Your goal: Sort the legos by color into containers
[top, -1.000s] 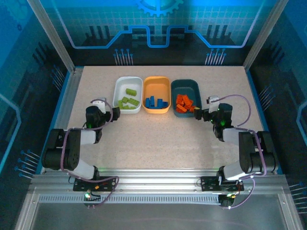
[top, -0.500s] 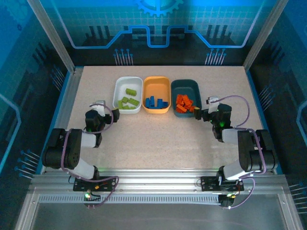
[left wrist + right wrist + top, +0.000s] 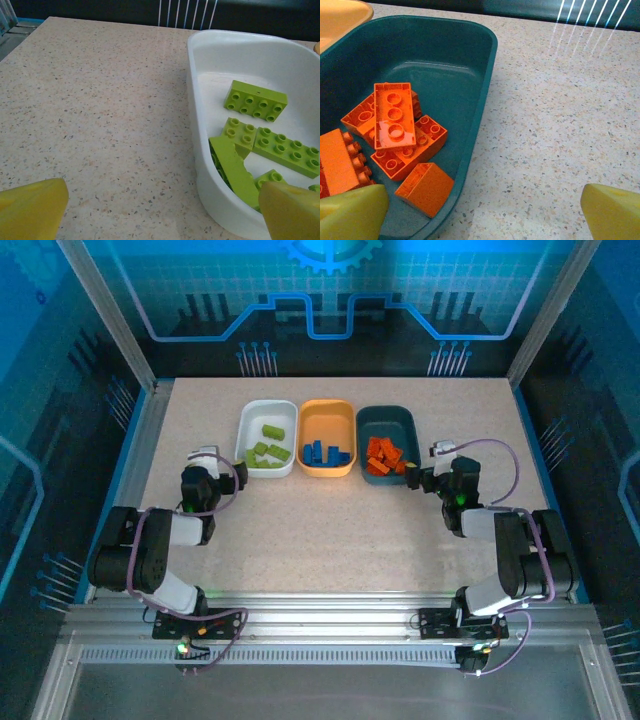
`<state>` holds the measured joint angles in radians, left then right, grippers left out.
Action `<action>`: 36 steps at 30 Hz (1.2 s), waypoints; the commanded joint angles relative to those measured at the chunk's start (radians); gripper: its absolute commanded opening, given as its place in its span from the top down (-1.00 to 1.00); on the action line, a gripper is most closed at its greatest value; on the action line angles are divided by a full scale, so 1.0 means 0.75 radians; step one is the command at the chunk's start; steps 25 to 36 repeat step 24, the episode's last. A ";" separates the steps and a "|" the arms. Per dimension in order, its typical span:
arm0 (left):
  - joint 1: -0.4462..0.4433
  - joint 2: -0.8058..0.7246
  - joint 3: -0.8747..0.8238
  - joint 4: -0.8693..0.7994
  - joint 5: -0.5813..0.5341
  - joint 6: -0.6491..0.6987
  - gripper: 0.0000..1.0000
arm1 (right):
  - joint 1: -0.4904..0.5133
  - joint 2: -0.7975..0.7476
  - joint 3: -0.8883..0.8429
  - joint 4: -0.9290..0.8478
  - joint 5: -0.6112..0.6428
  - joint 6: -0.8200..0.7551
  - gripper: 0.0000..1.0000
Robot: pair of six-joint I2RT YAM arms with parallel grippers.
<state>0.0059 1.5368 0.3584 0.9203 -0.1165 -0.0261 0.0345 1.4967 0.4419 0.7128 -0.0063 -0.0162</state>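
Legos [image 3: 266, 451] lie sorted, green in the white tray [image 3: 268, 405], blue in the light orange tray [image 3: 327, 404], orange in the teal tray [image 3: 387, 410], with your left tool [image 3: 228, 475] just beside the white tray and your right tool [image 3: 417, 478] just beside the teal tray, both wide and empty.

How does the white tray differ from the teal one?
The white tray is pale and the teal tray dark. Seen from above, the white tray ends the row on the left, the teal tray on the right. The white tray holds green bricks, the teal tray orange bricks. Both are shallow, rounded and alike in size.
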 commanded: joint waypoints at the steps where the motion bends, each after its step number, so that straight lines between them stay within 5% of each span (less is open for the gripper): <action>1: -0.013 0.012 0.035 -0.019 0.010 0.025 -0.98 | 0.018 0.013 -0.010 0.054 0.028 0.004 -1.00; 36: -0.014 0.012 0.040 -0.031 0.042 0.035 -0.98 | 0.015 0.013 -0.010 0.051 0.019 0.007 -1.00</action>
